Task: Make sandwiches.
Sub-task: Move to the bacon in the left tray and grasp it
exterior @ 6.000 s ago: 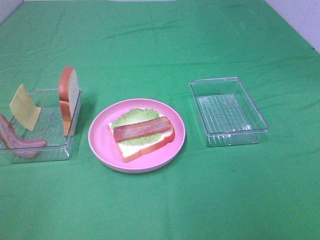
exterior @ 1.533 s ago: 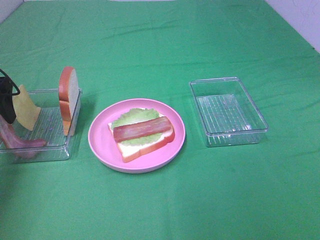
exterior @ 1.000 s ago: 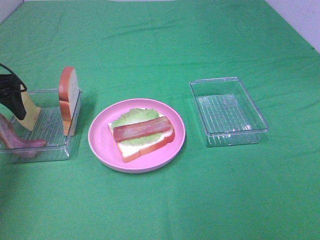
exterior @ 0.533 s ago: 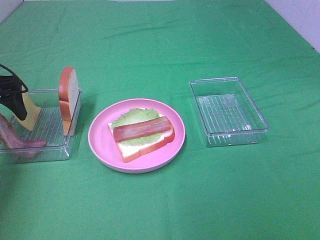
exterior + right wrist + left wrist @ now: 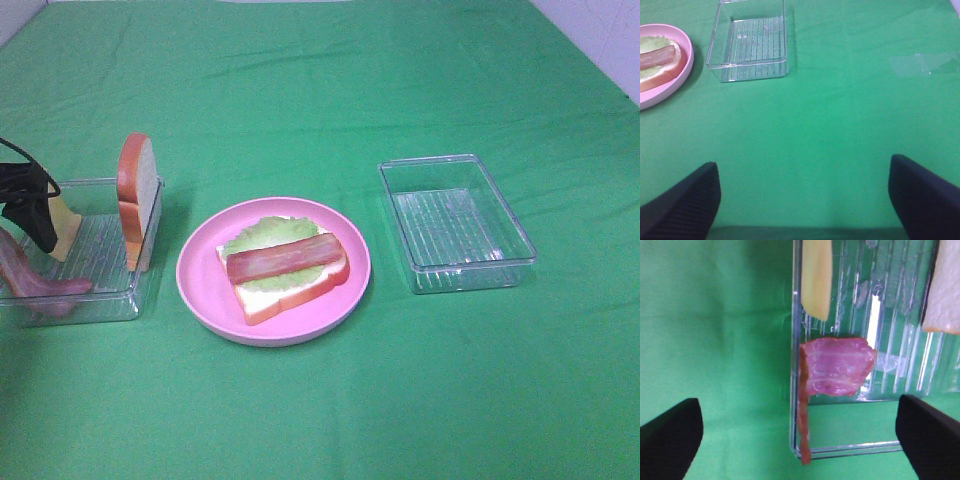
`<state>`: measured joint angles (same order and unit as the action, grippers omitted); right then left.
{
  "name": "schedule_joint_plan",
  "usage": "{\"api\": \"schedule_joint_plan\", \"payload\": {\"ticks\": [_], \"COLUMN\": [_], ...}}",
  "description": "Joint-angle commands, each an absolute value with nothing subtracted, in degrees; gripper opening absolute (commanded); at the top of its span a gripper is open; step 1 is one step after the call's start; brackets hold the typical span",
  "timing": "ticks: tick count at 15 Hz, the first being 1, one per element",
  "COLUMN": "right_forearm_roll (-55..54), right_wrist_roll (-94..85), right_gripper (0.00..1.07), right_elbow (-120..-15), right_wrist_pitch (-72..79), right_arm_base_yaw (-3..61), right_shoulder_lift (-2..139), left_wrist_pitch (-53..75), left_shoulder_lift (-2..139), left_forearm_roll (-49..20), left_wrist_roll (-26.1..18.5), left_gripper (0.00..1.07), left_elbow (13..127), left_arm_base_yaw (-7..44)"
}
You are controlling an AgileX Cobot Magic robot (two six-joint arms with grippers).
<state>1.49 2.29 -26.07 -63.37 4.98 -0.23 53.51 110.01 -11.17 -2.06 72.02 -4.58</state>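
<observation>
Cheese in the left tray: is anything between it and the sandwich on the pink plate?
Yes: the upright bread slice stands at the tray's plate-side wall, between the cheese and the sandwich. A lift would likely clear it.

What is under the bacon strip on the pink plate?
A green lettuce leaf lies under the bacon, and a bread slice under that. Whether anything sits between leaf and bread is covered.
</observation>
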Motion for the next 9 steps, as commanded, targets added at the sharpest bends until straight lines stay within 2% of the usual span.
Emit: {"api": "schedule_joint_plan", "payload": {"ticks": [1,3,4,5,6,9], "right_forearm_roll": [1.4,1.4,1.4,1.4,1.4,1.4], "right_wrist_roll": [2.6,2.6,2.6,2.6,2.6,2.6], "right_gripper": [0.87,0.87,0.87,0.87,0.87,0.87], "right_elbow": [-26.1,-26.1,-26.1,-26.1,-26.1,-26.1], "right_wrist_pitch": [-63.3,-63.3,-63.3,-63.3,-63.3,-63.3], "right_arm_base_yaw": [4.8,4.8,4.8,4.8,4.8,4.8], "right_shoulder_lift": [-2.1,-2.1,-2.1,-2.1,-2.1,-2.1], "left_wrist_pitch": [54.1,53.7,53.5,53.5,53.5,53.2], "left_shoulder_lift": [110.2,110.2,110.2,110.2,110.2,110.2], "left_forearm_roll": [-11.5,-11.5,-11.4,-11.4,-11.4,-11.4], "left_wrist_roll": [-2.1,-1.8,-1.3,-0.4,-0.4,1.1], "left_gripper": [0.97,0.88,0.8,0.66,0.6,0.46], "left_elbow": [72.1,72.1,72.1,72.1,72.1,72.1], "left_arm_base_yaw": [-4.4,-4.4,-4.4,-4.4,-4.4,-4.4]}}
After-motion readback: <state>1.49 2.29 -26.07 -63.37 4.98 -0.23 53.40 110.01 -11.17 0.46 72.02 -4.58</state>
